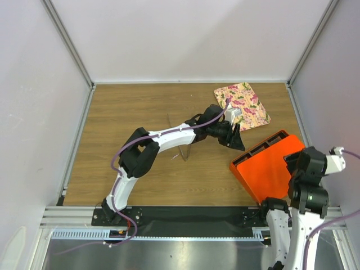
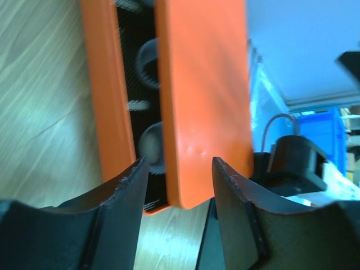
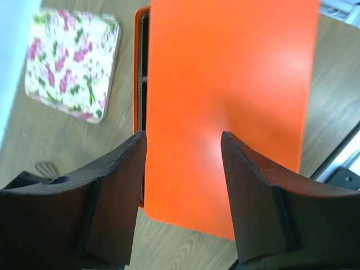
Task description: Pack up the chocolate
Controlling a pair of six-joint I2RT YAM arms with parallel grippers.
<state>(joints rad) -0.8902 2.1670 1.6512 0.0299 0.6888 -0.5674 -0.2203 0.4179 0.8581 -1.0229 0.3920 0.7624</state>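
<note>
Left gripper [image 2: 177, 163]: fingers apart, clamped on nothing. The near end of the orange lid [image 2: 202, 95] showed between its fingers; contact could not be told. Just left of the lid was the box's orange side wall [image 2: 104, 84], with a black insert [image 2: 126, 84] in the slit between them.

Chocolate [image 2: 149, 143]: taken to be the dark round shapes in that insert, just ahead of the left fingertip, mostly covered by the lid. Whether piece or empty well, not certain.

Right gripper [image 3: 183, 135]: fingers likewise spread and holding nothing, the lid's flat top straight ahead of it.

Handling, judged: the pieces are light, hard and smooth, likely to slip and easily marked. Pinch gently across the widest part. The lid looks stiff and slick; take it by its free edge.

Floral tray [image 3: 73, 64] lay ahead-left of the right gripper, flat on the wood-grain counter [image 1: 140, 107]. Plain white walls [image 1: 197, 39] closed in the counter.
</note>
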